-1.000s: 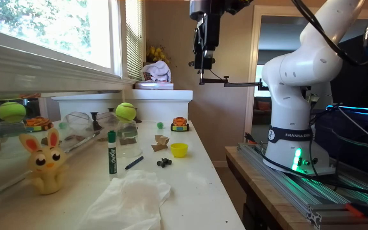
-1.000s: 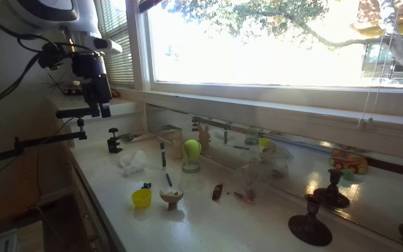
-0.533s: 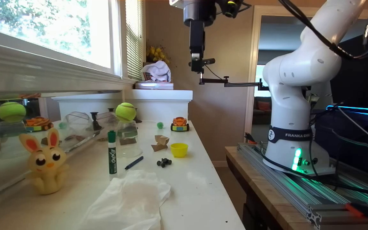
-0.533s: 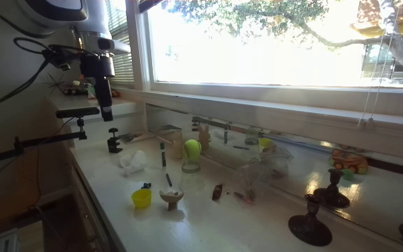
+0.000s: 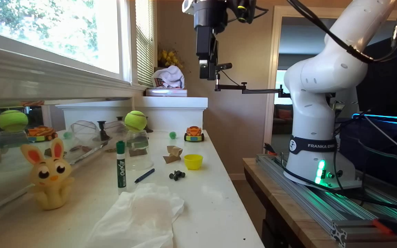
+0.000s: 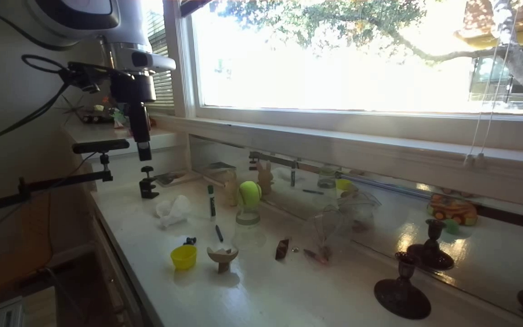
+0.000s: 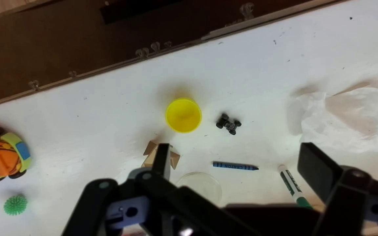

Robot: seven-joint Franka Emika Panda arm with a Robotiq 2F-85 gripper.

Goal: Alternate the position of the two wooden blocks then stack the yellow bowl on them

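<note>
The two wooden blocks, small and brown, stand together on the white counter. A wide notched block (image 6: 222, 255) rests on a narrower block (image 6: 223, 267). They also show as a brown stack (image 5: 173, 154), partly behind my finger in the wrist view. The small yellow bowl (image 5: 193, 162) stands upright and empty beside them, apart from them; it shows in an exterior view (image 6: 184, 257) and in the wrist view (image 7: 183, 115). My gripper (image 7: 234, 155) is open with nothing between its fingers. It hangs high above the counter in both exterior views (image 5: 207, 76) (image 6: 145, 156).
Near the blocks are a black toy car (image 7: 229, 124), a blue crayon (image 7: 235, 166) and a clear jar (image 6: 248, 227) with a tennis ball (image 6: 249, 194) on top. A green marker (image 5: 121, 165) stands upright. A bunny (image 5: 52, 175), white tissue (image 5: 143, 217) and candlestick (image 6: 403, 290) are around.
My gripper has turned about its vertical axis and moved slightly down and toward the window side. The blocks and the bowl have not moved.
</note>
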